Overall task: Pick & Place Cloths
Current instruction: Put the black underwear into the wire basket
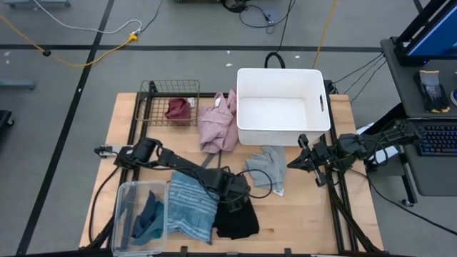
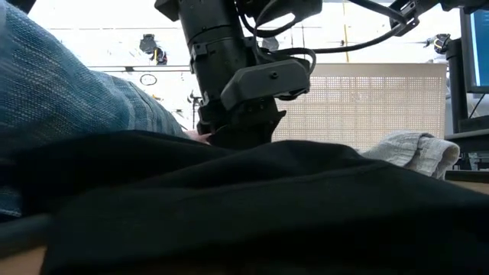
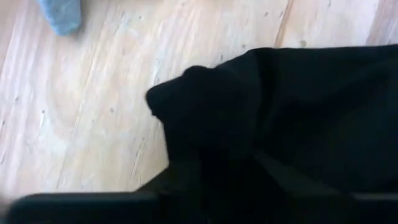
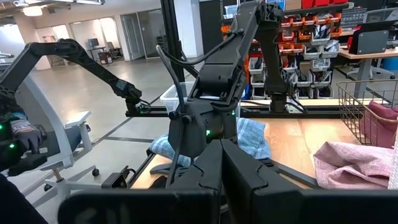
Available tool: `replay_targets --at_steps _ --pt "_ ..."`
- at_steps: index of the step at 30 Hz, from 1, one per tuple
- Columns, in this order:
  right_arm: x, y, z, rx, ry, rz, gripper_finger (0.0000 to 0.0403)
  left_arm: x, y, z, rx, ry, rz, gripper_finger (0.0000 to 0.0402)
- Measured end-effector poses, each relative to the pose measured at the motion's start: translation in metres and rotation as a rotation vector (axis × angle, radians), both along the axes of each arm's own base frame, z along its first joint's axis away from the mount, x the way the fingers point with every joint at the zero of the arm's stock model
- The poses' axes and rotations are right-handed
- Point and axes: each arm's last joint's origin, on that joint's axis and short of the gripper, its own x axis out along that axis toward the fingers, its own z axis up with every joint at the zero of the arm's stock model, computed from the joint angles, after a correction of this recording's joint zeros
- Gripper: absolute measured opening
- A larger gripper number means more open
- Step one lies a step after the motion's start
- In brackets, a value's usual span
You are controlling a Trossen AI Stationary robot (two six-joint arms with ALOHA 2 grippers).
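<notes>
Closing on soft, rumpled black cloth (image 1: 236, 218) on pale wood-grain table (image 1: 300, 214), left gripper (image 1: 239, 191) jaws; right gripper (image 1: 294, 163) jaws pressed together.

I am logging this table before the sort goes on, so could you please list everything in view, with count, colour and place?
black cloth: 1, black, front middle of the table, under the left hand
blue-striped cloth: 1, blue striped, front, touching the black cloth and the clear bin
teal cloth: 1, teal, inside the clear bin
clear bin: 1, clear plastic, front left corner
grey cloth: 1, grey, middle, in front of the white tub
pink cloth: 1, pink, beside the white tub
maroon cloth: 1, maroon, in the wire basket
wire basket: 1, dark wire, back left
white tub: 1, white, back right, nothing visible inside
left hand: 1, dark, down on the black cloth
right hand: 1, dark, shut, holding nothing, at the table's right side
</notes>
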Motion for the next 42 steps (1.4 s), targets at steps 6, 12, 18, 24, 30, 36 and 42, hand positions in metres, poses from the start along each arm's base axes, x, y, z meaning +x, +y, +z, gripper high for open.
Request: replay_targets --at_steps 6,12,18,24,30,36,42 --pt "0.000 0.000 0.000 0.000 0.000 0.000 0.0000 0.004 0.000 0.008 -0.020 -0.018 -0.005 0.0010" --pt "0.000 0.000 0.000 0.000 0.001 0.000 0.0000 0.006 0.004 0.036 -0.065 -0.065 -0.035 0.0010" --pt "0.002 0.001 -0.001 -0.003 0.009 0.000 0.0000 -0.002 0.009 0.086 -0.096 -0.188 -0.031 0.0008" --pt "0.003 0.001 -0.002 -0.005 0.015 0.000 0.0000 -0.023 0.012 0.148 -0.117 -0.350 -0.023 0.0005" --pt "0.003 0.001 -0.001 -0.003 0.010 0.000 0.0000 -0.048 0.016 0.202 -0.120 -0.525 -0.016 0.0004" --pt "0.003 0.001 -0.001 -0.004 0.011 0.000 0.0000 -0.069 0.014 0.241 -0.025 -0.697 -0.098 0.0002" --pt "0.003 0.001 -0.001 -0.007 0.010 0.000 0.0000 -0.079 0.007 0.260 0.153 -0.806 -0.230 0.0002"
